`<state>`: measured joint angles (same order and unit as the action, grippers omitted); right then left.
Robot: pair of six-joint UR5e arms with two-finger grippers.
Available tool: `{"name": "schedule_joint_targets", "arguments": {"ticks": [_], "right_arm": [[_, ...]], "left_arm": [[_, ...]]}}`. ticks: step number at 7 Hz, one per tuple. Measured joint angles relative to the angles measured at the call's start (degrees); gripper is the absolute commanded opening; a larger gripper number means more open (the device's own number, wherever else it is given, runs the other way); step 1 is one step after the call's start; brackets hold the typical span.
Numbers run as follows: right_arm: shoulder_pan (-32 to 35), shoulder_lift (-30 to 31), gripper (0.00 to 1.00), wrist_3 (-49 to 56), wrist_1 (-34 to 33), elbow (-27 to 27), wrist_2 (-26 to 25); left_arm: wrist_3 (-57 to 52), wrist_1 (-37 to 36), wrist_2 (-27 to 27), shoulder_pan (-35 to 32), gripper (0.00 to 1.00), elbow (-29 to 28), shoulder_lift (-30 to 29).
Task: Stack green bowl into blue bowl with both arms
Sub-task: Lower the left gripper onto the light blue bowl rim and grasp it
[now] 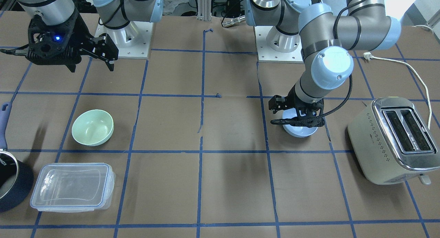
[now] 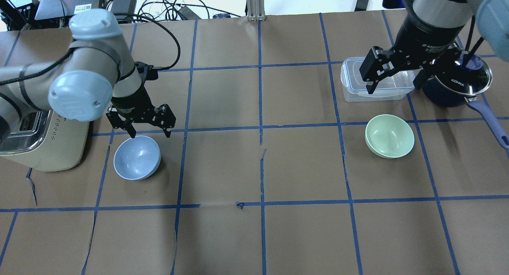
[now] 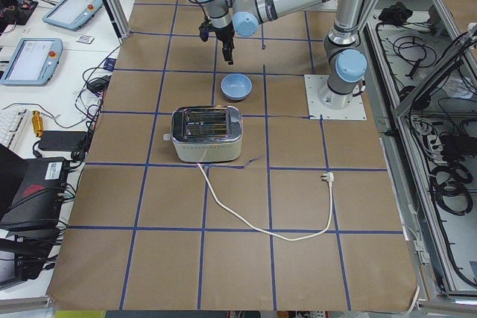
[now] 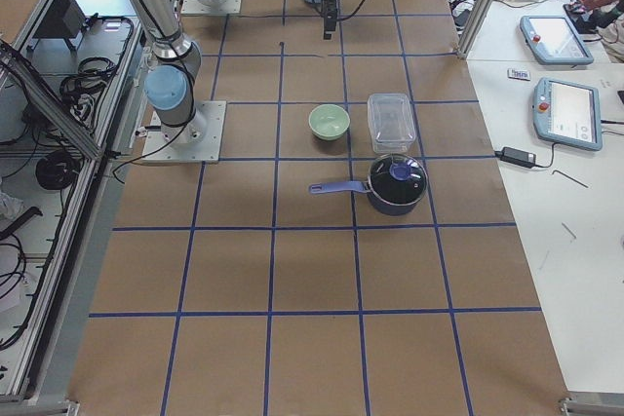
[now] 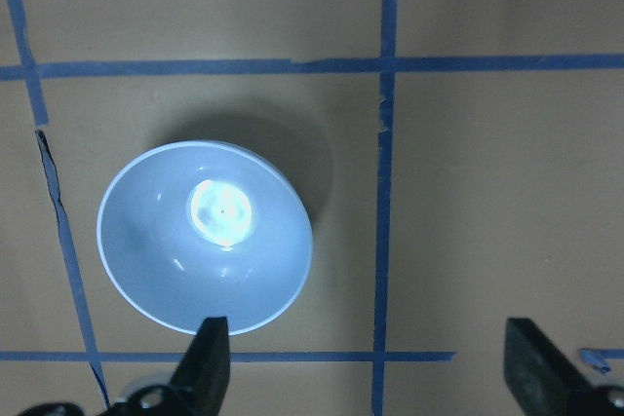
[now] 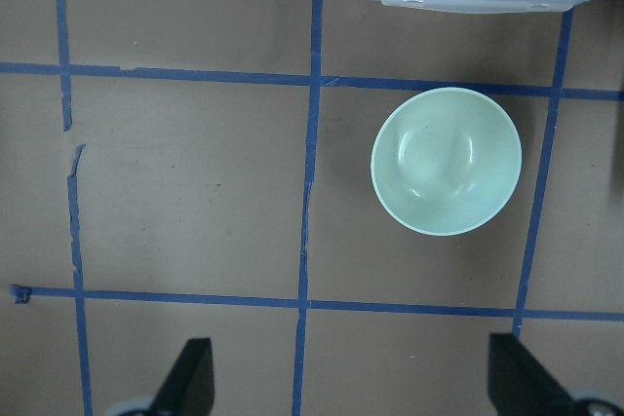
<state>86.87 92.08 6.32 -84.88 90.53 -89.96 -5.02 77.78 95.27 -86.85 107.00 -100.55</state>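
The green bowl (image 2: 389, 136), a smooth, glossy mint round, stands upright on the brown paper table (image 2: 310, 235), below and ahead of the right gripper (image 2: 391, 86). The largest thing we see is the cream toaster (image 2: 43, 148) with its chrome top, beside the left gripper (image 2: 150, 132). A navy saucepan (image 2: 449, 96) sits off to the right gripper's side. A clear plastic container (image 2: 352, 90) with rounded corners lies past the green bowl. The blue bowl (image 2: 137, 157), plain periwinkle, lies under the left gripper. Both grippers are spread wide and hold nothing. The right hangs high. The left is lower, with its fingertips well above the blue bowl's rim; it does not touch.
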Motion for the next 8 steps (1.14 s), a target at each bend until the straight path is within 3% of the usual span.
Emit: {"name": "schedule_joint_targets", "arguments": {"ticks": [1,2,3,5,8], "right_arm": [[-0.2,-0.1,1.00,0.0,0.2,0.0,-0.1],[-0.6,-0.1,1.00,0.1,0.4,0.1,-0.4],[-0.9,-0.6,1.00,0.0,0.4,0.2,-0.7],[-3.5,-3.2,1.00,-0.2,-1.0,1.7,-1.0],[-7.0,-7.2,1.00,-0.6,-9.7,6.4,-0.8]], "left_arm": [[-1.4,-3.3,0.8,0.0,0.81,2.7,-2.4],[-2.1,-5.4,1.3,0.1,0.48,4.2,-4.5],[-2.5,-6.8,2.3,0.1,0.00,5.0,-5.8],[-3.3,-7.8,4.7,0.1,0.00,5.3,-6.7],[-3.0,-8.6,4.8,-0.2,0.00,4.5,-6.5]]}}
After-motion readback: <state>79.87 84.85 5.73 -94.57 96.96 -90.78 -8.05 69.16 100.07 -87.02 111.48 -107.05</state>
